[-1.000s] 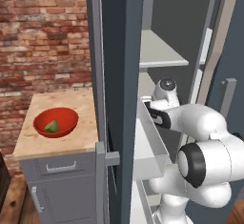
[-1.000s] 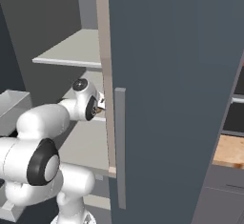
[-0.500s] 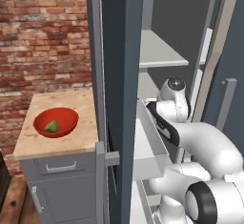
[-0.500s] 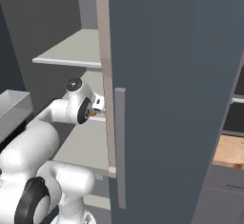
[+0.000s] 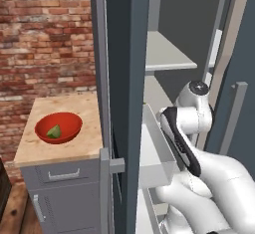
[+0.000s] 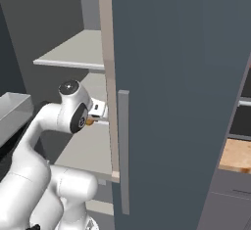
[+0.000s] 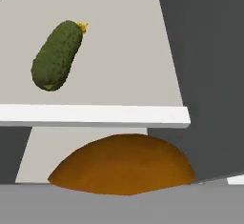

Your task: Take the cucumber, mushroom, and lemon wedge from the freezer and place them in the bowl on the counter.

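My gripper [image 6: 96, 117] is inside the open freezer [image 6: 181, 77], shut on the mushroom [image 7: 121, 163], whose brown cap bulges up at the bottom of the hand view and shows as an orange spot [image 6: 89, 122] beside the hand. The dark green cucumber [image 7: 56, 55] lies on a pale shelf [image 7: 124, 51] beyond and to the left of the mushroom. On the beige counter [image 5: 60, 153] left of the freezer sits the red bowl [image 5: 69, 121], with the yellow-green lemon wedge [image 5: 54, 132] in it. My fingertips are hidden.
The freezer's dark door [image 5: 124, 78] stands edge-on between the arm and the counter. A pale bin [image 5: 157, 153] juts from the inside of that door at arm height. A brick wall [image 5: 45, 34] backs the counter. The other door [image 6: 122, 150] with its bar handle is close on the right.
The hand has drawn back a little out of the freezer with the mushroom still in its grip, and the elbow has dropped low. The bowl and the wedge are unmoved.
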